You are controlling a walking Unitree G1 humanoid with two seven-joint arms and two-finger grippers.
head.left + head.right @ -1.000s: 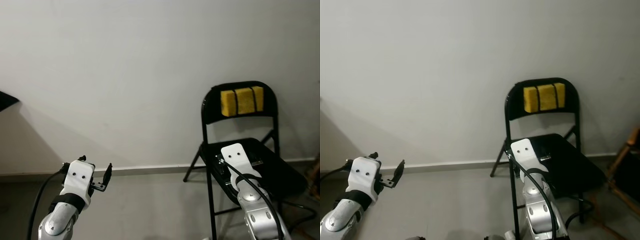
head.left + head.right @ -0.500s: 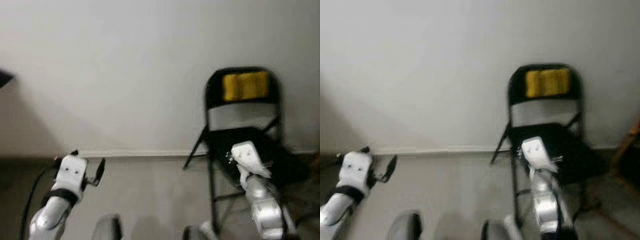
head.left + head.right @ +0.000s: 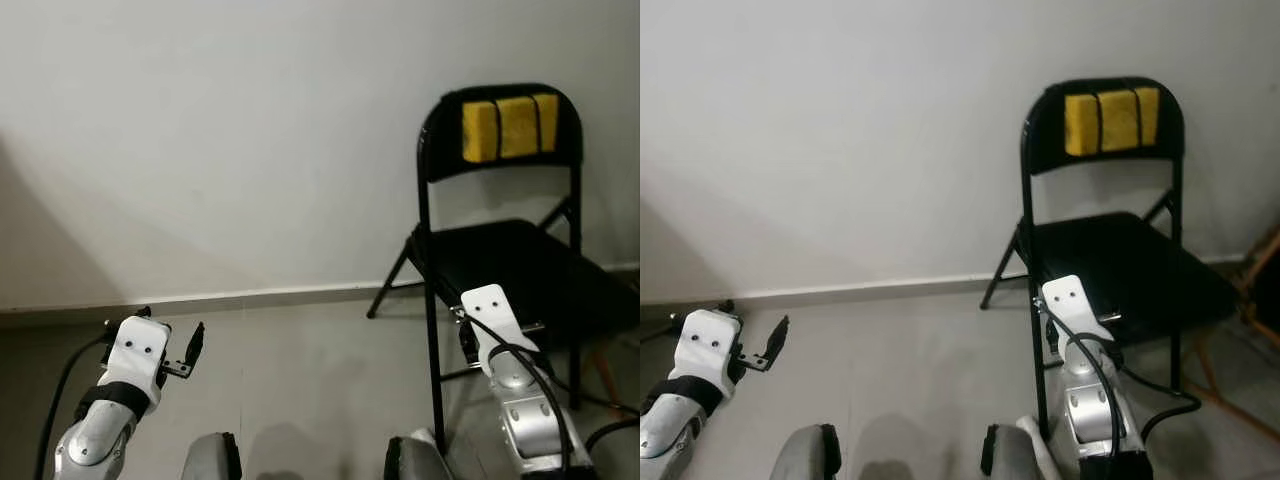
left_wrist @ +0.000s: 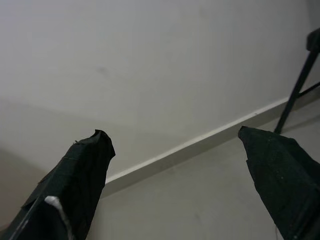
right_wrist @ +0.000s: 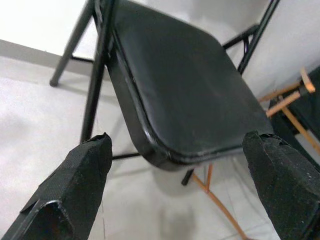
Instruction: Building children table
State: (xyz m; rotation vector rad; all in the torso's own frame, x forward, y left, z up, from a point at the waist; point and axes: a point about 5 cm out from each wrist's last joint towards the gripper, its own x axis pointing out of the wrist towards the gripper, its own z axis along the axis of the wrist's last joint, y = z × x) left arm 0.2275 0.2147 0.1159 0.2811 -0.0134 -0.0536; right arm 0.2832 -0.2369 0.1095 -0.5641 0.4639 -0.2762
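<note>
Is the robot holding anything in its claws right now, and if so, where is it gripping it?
Nothing is held. The left gripper is open in front of the wall and floor, and the right gripper is open in front of the black folding chair, not touching it.

Dim, flat indoor light, frames sharp with no motion blur. Soft shadow darkens the wall (image 3: 60, 230) at lower left. Left wrist view is murkiest; black fingers (image 4: 75, 180) there look slightly soft.

Glossy black metal chair (image 3: 500, 260) (yellow foam (image 3: 510, 127) strapped on).
</note>
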